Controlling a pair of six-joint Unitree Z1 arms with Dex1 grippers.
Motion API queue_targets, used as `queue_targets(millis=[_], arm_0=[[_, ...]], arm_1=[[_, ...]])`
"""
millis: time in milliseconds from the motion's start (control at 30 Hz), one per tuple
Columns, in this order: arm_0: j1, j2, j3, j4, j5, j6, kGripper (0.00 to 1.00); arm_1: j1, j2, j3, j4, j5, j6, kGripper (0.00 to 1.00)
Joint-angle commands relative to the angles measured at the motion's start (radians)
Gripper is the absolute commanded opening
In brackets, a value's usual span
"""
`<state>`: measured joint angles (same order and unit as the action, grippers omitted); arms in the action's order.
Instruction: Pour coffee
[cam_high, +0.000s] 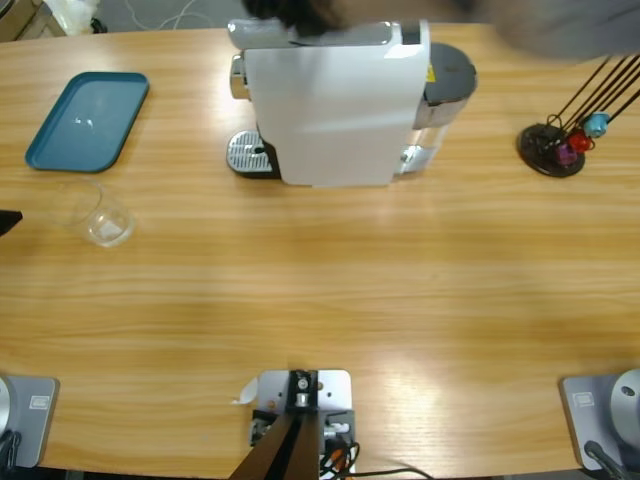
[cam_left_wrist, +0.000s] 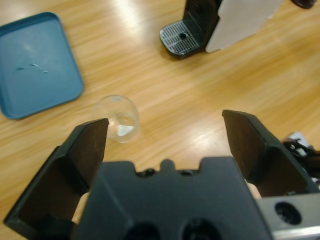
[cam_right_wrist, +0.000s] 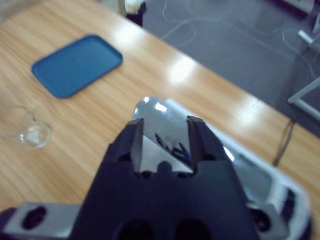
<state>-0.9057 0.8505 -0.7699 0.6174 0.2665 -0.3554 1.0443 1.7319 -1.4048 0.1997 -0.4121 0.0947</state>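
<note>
The left gripper (cam_left_wrist: 165, 145) hangs wide open and empty, aimed at a clear glass (cam_left_wrist: 119, 119) at center left, probably lining up a grasp. The glass stands upright on the wooden table (cam_left_wrist: 200, 95); any coffee in it is hard to make out. The right gripper (cam_right_wrist: 164, 145), jaws narrowly parted, sits over the white coffee machine's shiny lever (cam_right_wrist: 160, 117); contact is unclear. A smooth blue tray (cam_left_wrist: 37, 65) lies upper left.
</note>
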Motion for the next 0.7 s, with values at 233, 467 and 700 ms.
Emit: queue_targets(millis=[233, 467, 700], arm_0=[[0.004, 0.229, 0.138, -0.168, 0.276, -0.304, 0.996], [-0.015, 0.273, 0.274, -0.318, 0.296, -0.309, 0.996], [-0.015, 0.331, 0.341, -0.396, 0.283, -0.343, 0.996]], arm_1=[[0.057, -0.351, 0.240, 0.201, -0.009, 0.031, 1.000], [0.057, -0.341, 0.302, 0.211, -0.003, 0.077, 1.000], [0.057, -0.312, 0.317, 0.196, -0.025, 0.087, 1.000]])
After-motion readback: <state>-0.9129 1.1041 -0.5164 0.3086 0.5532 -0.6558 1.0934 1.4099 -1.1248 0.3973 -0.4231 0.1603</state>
